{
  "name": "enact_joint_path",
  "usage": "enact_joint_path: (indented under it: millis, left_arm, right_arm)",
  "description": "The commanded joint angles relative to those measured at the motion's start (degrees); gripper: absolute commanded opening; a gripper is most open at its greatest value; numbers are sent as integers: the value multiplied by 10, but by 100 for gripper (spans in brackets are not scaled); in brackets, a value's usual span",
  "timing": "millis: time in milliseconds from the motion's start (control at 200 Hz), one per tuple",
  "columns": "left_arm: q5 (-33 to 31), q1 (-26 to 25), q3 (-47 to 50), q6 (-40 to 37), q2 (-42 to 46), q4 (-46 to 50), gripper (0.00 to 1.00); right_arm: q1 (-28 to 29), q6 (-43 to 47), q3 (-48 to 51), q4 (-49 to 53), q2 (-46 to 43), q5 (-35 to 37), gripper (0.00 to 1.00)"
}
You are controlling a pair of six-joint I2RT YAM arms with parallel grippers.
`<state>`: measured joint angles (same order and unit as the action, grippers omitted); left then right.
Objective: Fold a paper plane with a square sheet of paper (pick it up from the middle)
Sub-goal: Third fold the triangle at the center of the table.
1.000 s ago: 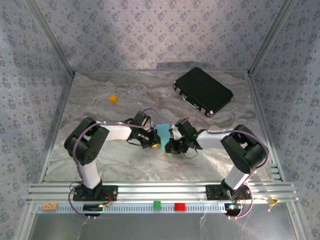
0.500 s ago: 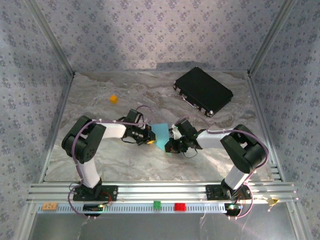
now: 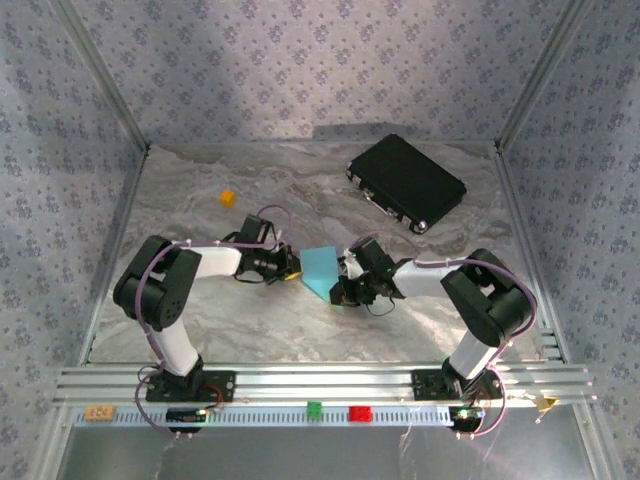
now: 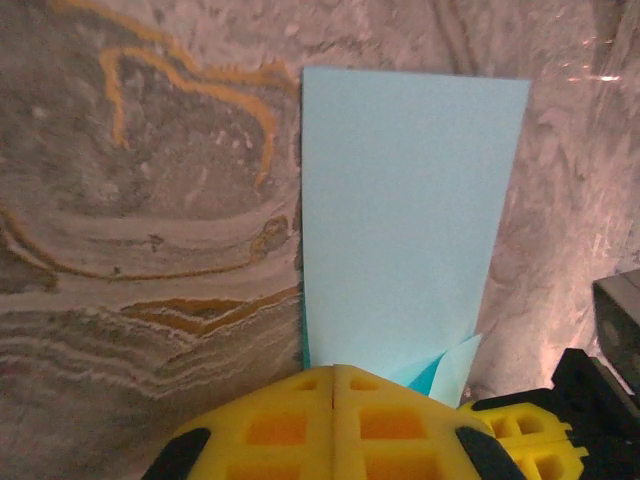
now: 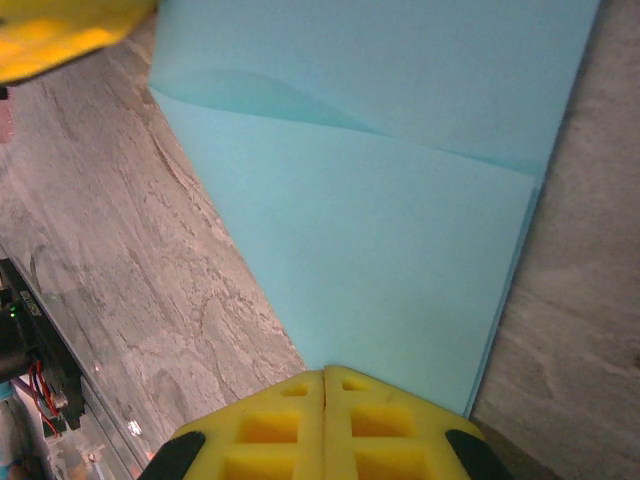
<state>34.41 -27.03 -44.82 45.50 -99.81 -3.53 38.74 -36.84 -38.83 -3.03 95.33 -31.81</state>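
Running lengthwise ahead of the left gripper (image 4: 333, 373), which rests shut at its near end, the folded square sheet of paper (image 4: 400, 220) is clamped by the right gripper (image 5: 325, 375) alongside.

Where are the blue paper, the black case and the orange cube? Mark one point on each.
blue paper (image 3: 320, 267): top external view, middle of its visible face.
black case (image 3: 405, 181): top external view, centre of its lid.
orange cube (image 3: 227, 198): top external view, its upper face.
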Motion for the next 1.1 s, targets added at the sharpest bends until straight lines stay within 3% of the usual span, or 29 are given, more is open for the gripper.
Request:
enact_joint_path:
  millis: [0, 165, 330, 575, 795, 1094]
  left_arm:
    - [-14, -4, 3, 8, 39, -3, 6]
    - [0, -41, 2, 16, 44, -26, 7]
    - [-3, -73, -3, 26, -4, -45, 3]
    - [-29, -59, 9, 29, -43, -23, 0]
    - [-13, -51, 21, 20, -47, -34, 0]
    - [-1, -50, 16, 16, -55, -39, 0]
  right_arm:
    - [-5, -10, 17, 55, 23, 38, 0]
    - [-6, -15, 18, 46, 23, 38, 0]
    - [-6, -19, 18, 42, 23, 39, 0]
    - [-7, -17, 13, 39, 17, 36, 0]
    - [2, -10, -31, 38, -2, 18, 0]
    - [17, 4, -109, 33, 74, 8, 1]
